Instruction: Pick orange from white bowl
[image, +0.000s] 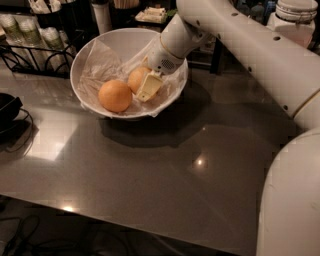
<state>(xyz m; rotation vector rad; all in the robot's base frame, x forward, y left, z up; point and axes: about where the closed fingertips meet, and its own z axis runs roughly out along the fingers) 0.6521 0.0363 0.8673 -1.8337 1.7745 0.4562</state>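
Grey and glossy, the tabletop (150, 175) filled most of the frame and caught small spots of lamp light. Toward its upper left the orange (136, 78), the paler fruit, lay deep inside the white bowl (125, 41), resting on the crinkled white paper (99, 65) that lined it. Its right side was covered by the gripper (146, 86), which had reached down into the bowl from the upper right and sat pressed against the fruit. Whether the gripper was clamped on the orange or only touching it could not be told from this view.

Just to the lower left of the orange, close beside it, lay a second fruit (115, 96) of deeper, richer colour, fully in sight. The bowl cast a broad shadow on the table below and to its right.

From the gripper the white arm (250, 45) ran up and across to the right edge, and the robot's rounded body (290, 200) filled the lower right corner. A black wire rack (35, 52) holding pale cups stood at the upper left, behind the bowl. A white jar (297, 20) stood at the upper right.
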